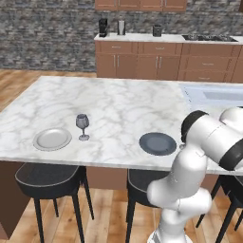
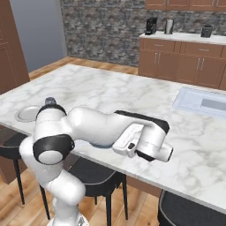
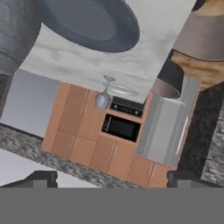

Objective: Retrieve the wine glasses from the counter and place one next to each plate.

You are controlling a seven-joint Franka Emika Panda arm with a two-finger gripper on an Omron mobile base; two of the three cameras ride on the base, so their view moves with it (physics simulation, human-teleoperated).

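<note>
Wine glass (image 1: 82,126) stands upright just beside the pale plate (image 1: 52,139), dark plate (image 1: 157,143) apart; end effector (image 3: 111,177) spread wide, empty.

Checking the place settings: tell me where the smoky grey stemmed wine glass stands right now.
In the left base view the smoky grey stemmed wine glass stands upright on the white marble counter, just right of the pale grey-white round plate and well left of the dark slate plate.
</note>
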